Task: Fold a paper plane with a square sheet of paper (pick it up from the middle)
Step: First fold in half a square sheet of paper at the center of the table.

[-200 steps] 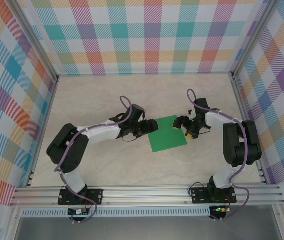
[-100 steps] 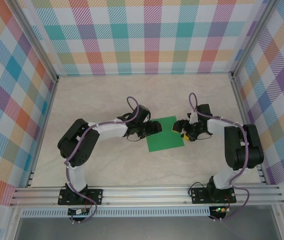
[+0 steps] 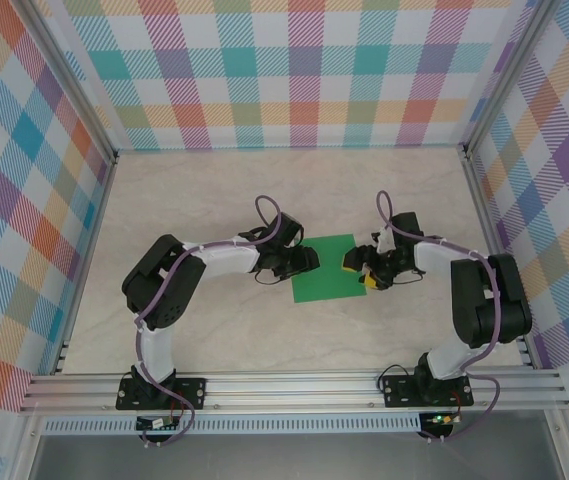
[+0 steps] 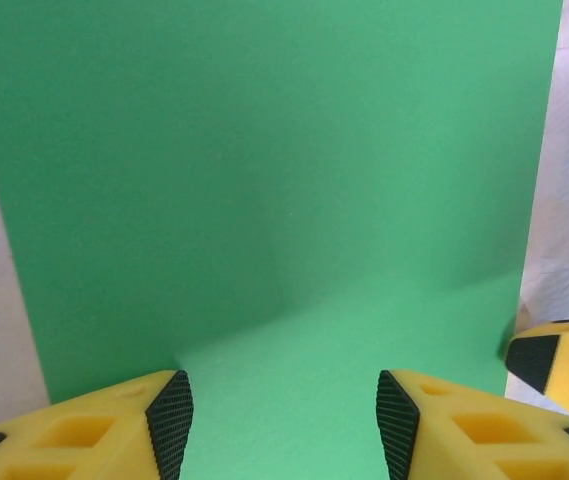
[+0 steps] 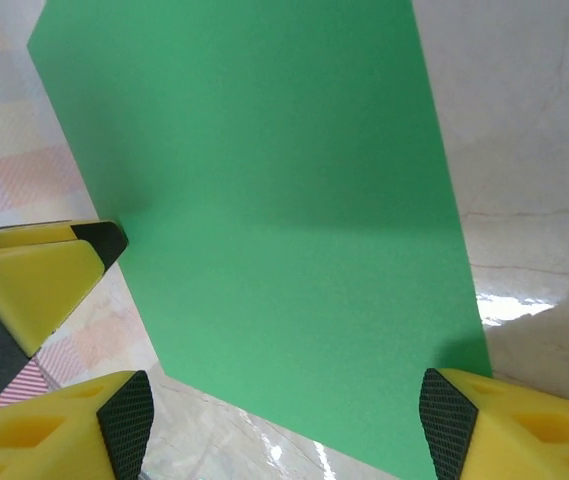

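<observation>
- Jaws of the left gripper (image 4: 282, 425) stand apart and clamp nothing. Green paper fills the gap between its two black-tipped yellow fingers and stretches on ahead of them.
- From above, the left gripper (image 3: 309, 260) sits at the left edge of the sheet, near that edge's far end.
- The square sheet of paper (image 3: 326, 280) lies unfolded on the pale marbled table (image 3: 194, 200), between the two grippers. It is just ahead of each one's fingertips.
- In the right wrist view the sheet (image 5: 264, 200) runs forward from the gap between the fingers. Its near edge crosses that gap, with bare table below it.
- The right gripper (image 3: 356, 266) is at the sheet's right edge. Its jaws (image 5: 284, 425) are also spread wide with nothing gripped.
- One yellow finger of the left gripper (image 5: 34, 275) shows just left of the right gripper's own fingers.
</observation>
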`<action>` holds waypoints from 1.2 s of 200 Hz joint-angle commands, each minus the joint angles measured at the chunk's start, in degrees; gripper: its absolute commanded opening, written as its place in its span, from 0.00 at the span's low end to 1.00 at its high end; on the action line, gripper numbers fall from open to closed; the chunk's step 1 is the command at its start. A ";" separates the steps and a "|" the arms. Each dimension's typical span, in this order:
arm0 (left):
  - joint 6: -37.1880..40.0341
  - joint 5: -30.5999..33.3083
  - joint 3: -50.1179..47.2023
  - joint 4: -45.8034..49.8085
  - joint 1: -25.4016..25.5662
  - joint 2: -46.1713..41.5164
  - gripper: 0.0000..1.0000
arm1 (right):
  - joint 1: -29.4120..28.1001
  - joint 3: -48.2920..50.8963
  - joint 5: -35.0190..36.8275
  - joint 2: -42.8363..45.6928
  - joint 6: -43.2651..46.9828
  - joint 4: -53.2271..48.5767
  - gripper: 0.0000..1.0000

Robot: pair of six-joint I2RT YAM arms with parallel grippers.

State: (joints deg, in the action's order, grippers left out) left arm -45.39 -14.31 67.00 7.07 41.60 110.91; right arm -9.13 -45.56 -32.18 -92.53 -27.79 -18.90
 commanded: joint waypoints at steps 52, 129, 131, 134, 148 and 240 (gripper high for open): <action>2.05 1.92 -0.45 4.00 0.45 1.01 0.51 | 0.25 -10.31 9.24 -6.76 2.48 -4.91 0.73; 3.16 1.24 -0.48 4.77 0.42 2.16 0.50 | 0.16 -6.38 0.37 -9.61 2.12 -0.07 0.68; 3.19 1.28 -0.47 4.79 0.45 2.19 0.50 | 0.16 -6.21 0.04 -9.56 2.04 0.11 0.67; 3.26 1.25 -0.49 4.79 0.47 2.21 0.49 | 0.16 -5.88 -0.26 -9.45 1.84 0.36 0.67; 3.44 0.96 -0.41 4.79 0.42 2.45 0.49 | 0.03 -4.57 -0.69 -8.34 1.43 1.15 0.65; 4.16 -0.08 0.67 5.40 0.63 3.50 0.49 | -1.06 -3.02 -0.34 -6.16 1.78 -0.94 0.61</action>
State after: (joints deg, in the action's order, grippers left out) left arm -42.33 -14.04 67.59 8.60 41.60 111.44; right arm -7.53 -50.24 -27.66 -98.30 -26.09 -15.70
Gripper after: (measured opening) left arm 0.487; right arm 0.612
